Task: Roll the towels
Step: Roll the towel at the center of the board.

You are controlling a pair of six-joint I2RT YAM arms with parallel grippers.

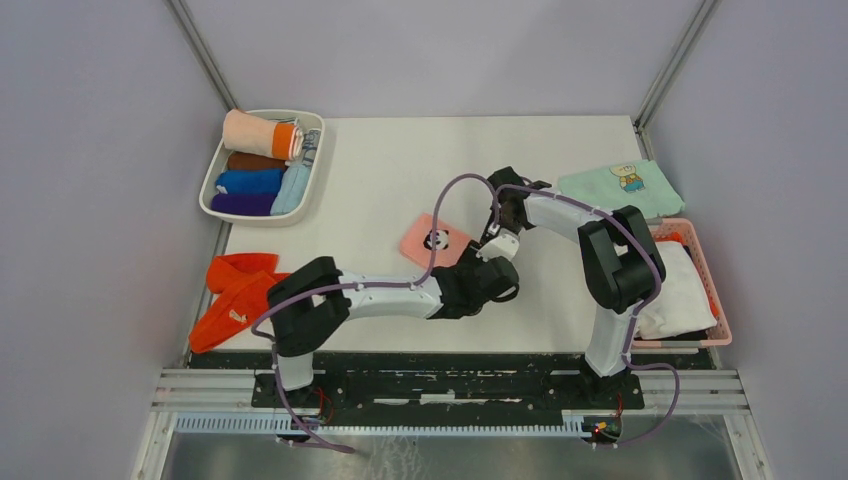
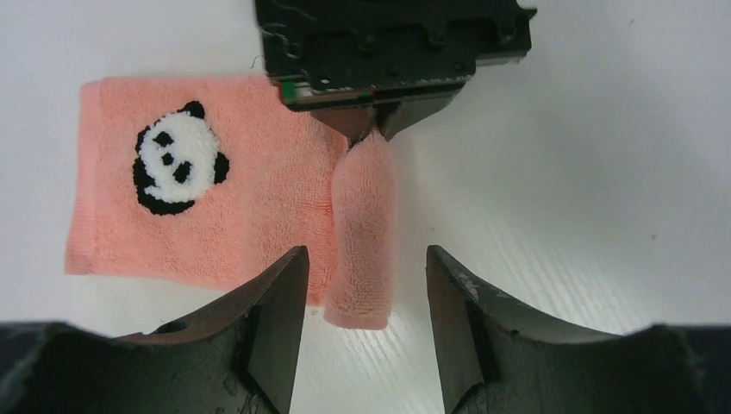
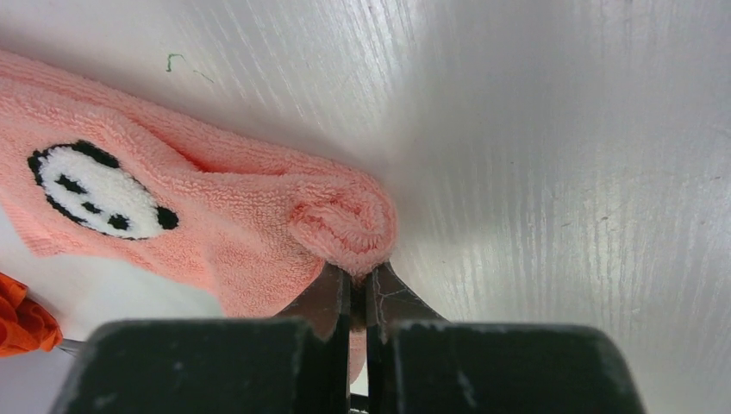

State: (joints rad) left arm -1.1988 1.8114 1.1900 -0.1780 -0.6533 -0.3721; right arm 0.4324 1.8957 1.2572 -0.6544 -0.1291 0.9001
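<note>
From above: pink panda towel mid-frame on the white bench; red-orange towels heaped at lower left by the bench's edge.

From the left wrist: left hand spread at the bottom of the frame, the towel's rolled right edge lying between its fingers — the rest flat at upper left.

From the right wrist: right hand pressed together at lower centre — pinching the roll's near end.

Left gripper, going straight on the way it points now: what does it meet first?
Probably the rolled edge of the pink panda towel, just ahead within the open left gripper; the right gripper pinches the roll's far end behind it. Depth is unclear.
</note>
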